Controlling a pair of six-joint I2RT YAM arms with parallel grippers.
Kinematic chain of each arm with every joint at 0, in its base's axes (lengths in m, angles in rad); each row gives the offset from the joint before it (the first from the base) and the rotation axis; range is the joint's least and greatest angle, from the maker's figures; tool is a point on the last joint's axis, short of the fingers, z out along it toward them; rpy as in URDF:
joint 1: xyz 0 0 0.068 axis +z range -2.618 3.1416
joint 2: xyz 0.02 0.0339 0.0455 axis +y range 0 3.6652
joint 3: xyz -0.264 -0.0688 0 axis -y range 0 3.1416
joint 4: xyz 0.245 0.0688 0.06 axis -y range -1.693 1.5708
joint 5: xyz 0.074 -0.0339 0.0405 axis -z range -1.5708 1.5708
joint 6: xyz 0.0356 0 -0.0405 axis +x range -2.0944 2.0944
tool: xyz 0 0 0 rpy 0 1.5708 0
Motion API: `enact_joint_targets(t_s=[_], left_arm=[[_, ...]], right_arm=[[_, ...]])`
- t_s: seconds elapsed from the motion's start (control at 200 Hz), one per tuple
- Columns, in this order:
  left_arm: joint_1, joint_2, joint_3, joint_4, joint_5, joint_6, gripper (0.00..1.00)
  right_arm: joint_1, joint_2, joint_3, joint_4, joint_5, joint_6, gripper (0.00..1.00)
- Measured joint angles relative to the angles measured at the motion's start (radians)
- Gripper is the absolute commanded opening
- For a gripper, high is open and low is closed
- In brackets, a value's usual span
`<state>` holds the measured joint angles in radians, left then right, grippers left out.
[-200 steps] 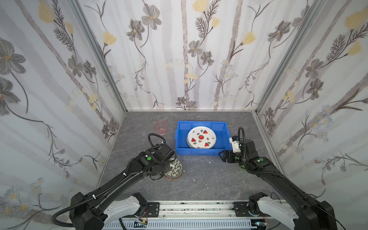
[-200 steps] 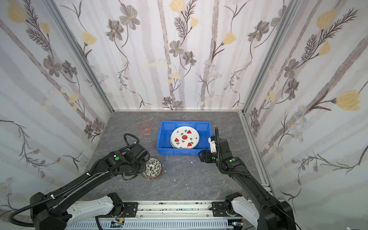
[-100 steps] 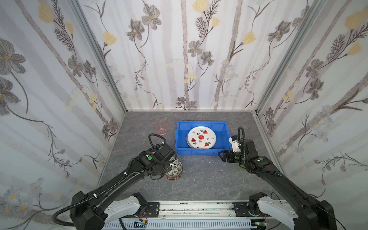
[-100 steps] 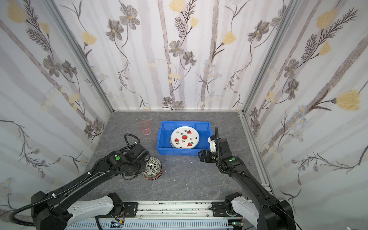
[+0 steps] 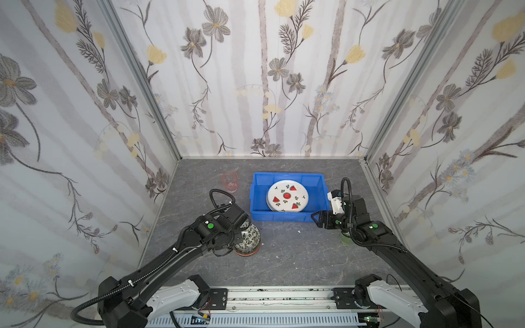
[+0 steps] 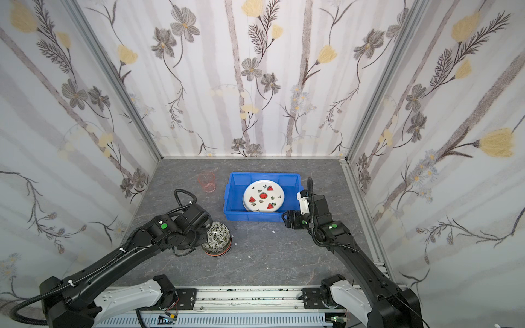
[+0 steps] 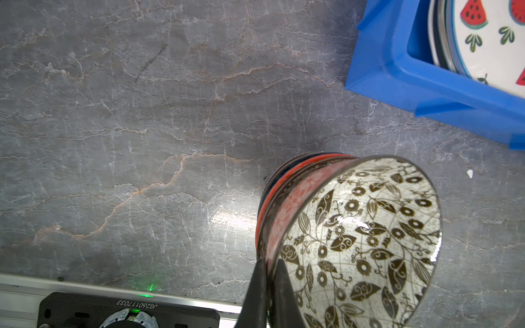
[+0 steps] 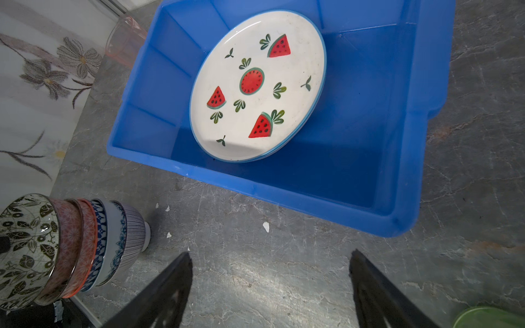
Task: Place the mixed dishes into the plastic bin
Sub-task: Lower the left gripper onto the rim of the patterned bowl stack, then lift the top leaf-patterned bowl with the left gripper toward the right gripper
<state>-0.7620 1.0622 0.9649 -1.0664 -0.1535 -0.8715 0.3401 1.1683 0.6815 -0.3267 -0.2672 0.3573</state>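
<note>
Left gripper [image 7: 270, 262] has clamped onto the rim of the leaf bowl [image 7: 360, 244] topping the bowl stack [image 5: 247, 241], at seven o'clock from the blue bin [image 5: 279, 217]. Pink cup [image 5: 230, 181] at ten o'clock and that stack remain outside; inside lies the watermelon plate [image 5: 287, 196] over further plates. Right gripper [image 8: 270, 253] hangs spread and empty near the green cup [image 5: 345, 238], four o'clock, also outstanding.

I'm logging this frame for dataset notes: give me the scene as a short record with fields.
left gripper: shut, fingers pinching the rim of the black-white leaf bowl
bowl stack: on the table, leaf bowl on top
right gripper: open, empty, over the table near the blue bin
in bin: watermelon plate
outside bin: pink cup, green cup
</note>
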Motion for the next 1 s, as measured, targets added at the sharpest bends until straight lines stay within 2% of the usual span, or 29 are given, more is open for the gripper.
enact_joint_targets(t_s=[0.465,0.999], left_arm=[[0.0,-0.013,0.025,0.001,0.01,-0.008,0.0],[-0.002,0.043,0.114,0.082,0.064,-0.015,0.0]], right_arm=[[0.04,0.01,0.054,-0.037,-0.022,0.0,0.8],[0.263,0.058,0.356,-0.234,0.046,0.008,0.76]])
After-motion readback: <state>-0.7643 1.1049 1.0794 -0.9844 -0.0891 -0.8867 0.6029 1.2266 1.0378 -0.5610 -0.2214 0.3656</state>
